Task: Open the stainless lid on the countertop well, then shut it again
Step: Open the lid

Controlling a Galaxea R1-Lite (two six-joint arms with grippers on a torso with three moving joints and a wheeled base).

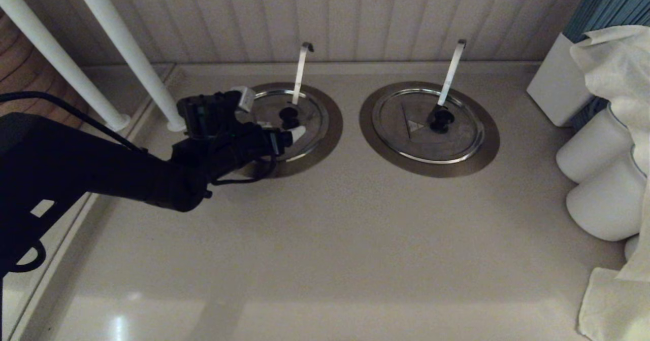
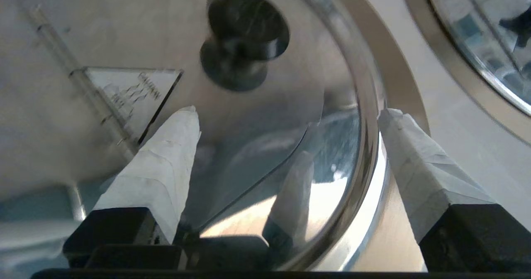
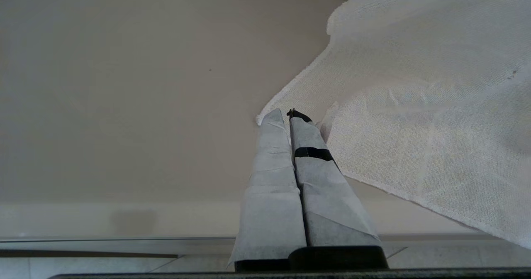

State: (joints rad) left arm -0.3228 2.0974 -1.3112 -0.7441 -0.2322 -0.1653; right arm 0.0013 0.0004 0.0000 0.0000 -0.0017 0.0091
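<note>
The stainless lid (image 1: pixel 311 113) lies flat on the countertop well, whose brushed-steel flange (image 1: pixel 331 128) rings it at the back left of the counter. Its black knob (image 1: pixel 289 117) sits at the centre, and the slim hook-tipped handle (image 1: pixel 301 72) rises behind. My left gripper (image 1: pixel 272 115) hovers low over the lid's near-left part, open and holding nothing. In the left wrist view the gripper (image 2: pixel 289 113) stands short of the knob (image 2: pixel 244 25); one fingertip (image 2: pixel 182 125) is beside the triangular mark (image 2: pixel 132 90), the other (image 2: pixel 398 125) over the flange (image 2: pixel 400 75). My right gripper (image 3: pixel 286 115) is shut and empty, out of the head view.
The twin lid (image 1: pixel 429 125) with its broader handle (image 1: pixel 451 72) lies to the right. Two white poles (image 1: pixel 122 52) slant at the back left. A white box (image 1: pixel 553 87), white cylinders (image 1: pixel 594 148) and a white cloth (image 1: pixel 614 62) crowd the right edge. The cloth (image 3: pixel 415 104) lies beside the right gripper.
</note>
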